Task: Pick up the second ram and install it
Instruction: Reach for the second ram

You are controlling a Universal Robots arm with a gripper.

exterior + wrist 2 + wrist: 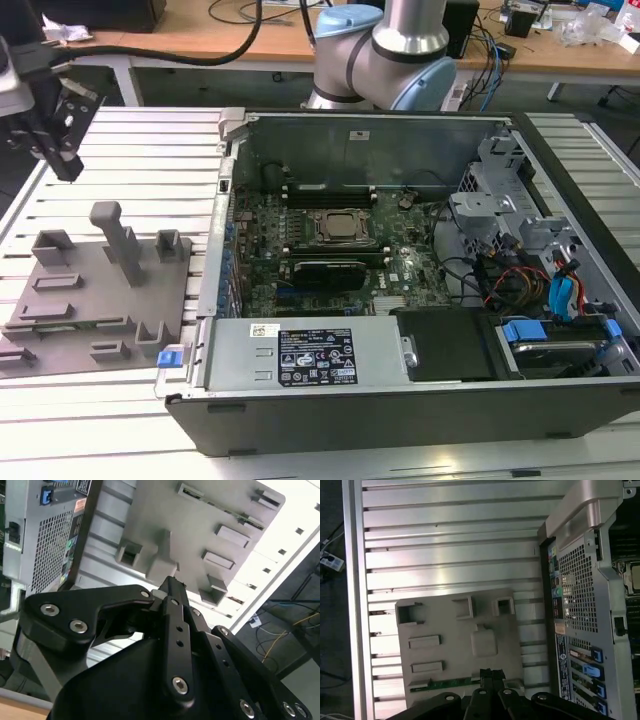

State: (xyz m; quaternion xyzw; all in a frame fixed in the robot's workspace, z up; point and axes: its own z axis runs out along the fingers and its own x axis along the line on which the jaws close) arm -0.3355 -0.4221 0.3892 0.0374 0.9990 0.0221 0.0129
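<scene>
Gripper [490, 672]: fingers pressed together, gripping nothing; hangs over the grey holder [450, 625], apparently lined up with its stock.
Memory stick [451, 682]: green strip seated in a slot along the holder's edge, parked for collection.

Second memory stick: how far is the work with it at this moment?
Done: nothing yet; the memory stick lies at the edge of the grey tray, in the first wrist view. In hand: the gripper hangs above that tray, holding nothing. Left: the pickup and the seating in the computer.
</scene>
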